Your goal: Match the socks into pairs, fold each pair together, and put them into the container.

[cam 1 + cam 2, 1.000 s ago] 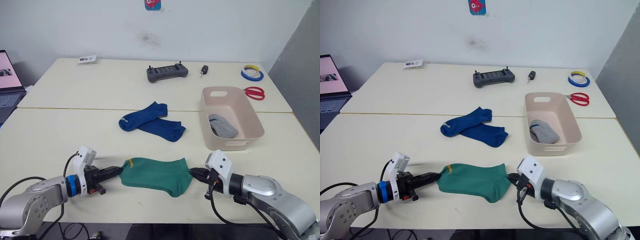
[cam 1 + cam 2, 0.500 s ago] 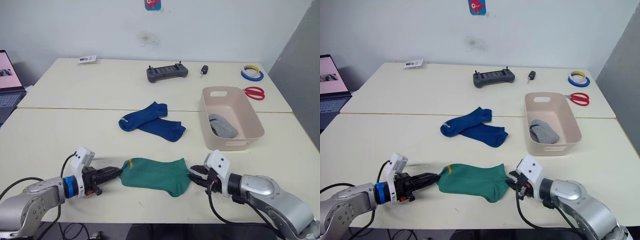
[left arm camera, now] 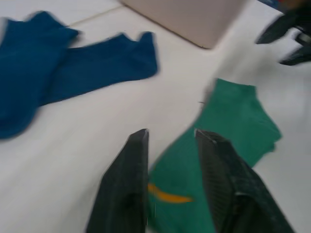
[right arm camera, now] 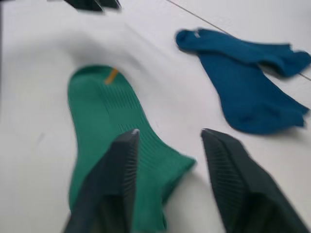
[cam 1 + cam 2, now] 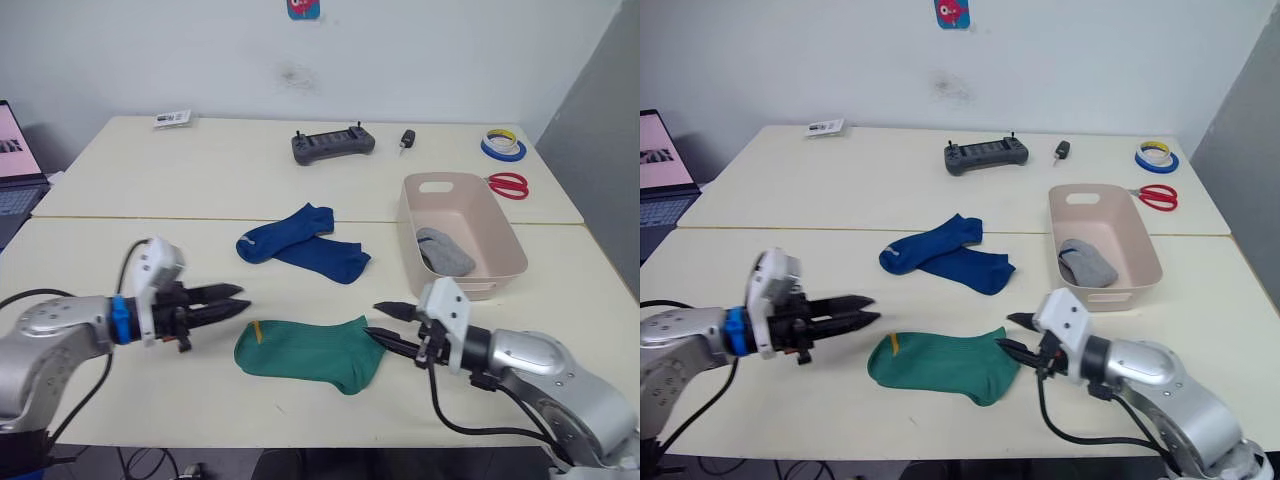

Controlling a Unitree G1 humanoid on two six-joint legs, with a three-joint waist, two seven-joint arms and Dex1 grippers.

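A green sock (image 5: 305, 352) with a yellow mark lies flat near the table's front edge; I cannot tell if a second one lies under it. My left gripper (image 5: 244, 297) hovers open just left of its toe end and holds nothing. My right gripper (image 5: 372, 319) is open at its cuff end and also holds nothing. Two blue socks (image 5: 300, 245) lie overlapped mid-table. The beige-pink container (image 5: 411, 240) stands to the right with a grey sock (image 5: 445, 252) inside. The left wrist view looks past its fingers (image 3: 131, 184) at the green sock (image 3: 228, 121).
On the far table lie a black controller (image 5: 333, 143), a key fob (image 5: 408, 140), tape rolls (image 5: 503, 146), red scissors (image 5: 508, 184) behind the container, and a card (image 5: 173, 119). A laptop (image 5: 15, 160) sits at the left edge.
Both grippers let go of the green sock's ends, opened and lifted off the table. The sock now lies flat. The left gripper rose and drew back to the left.
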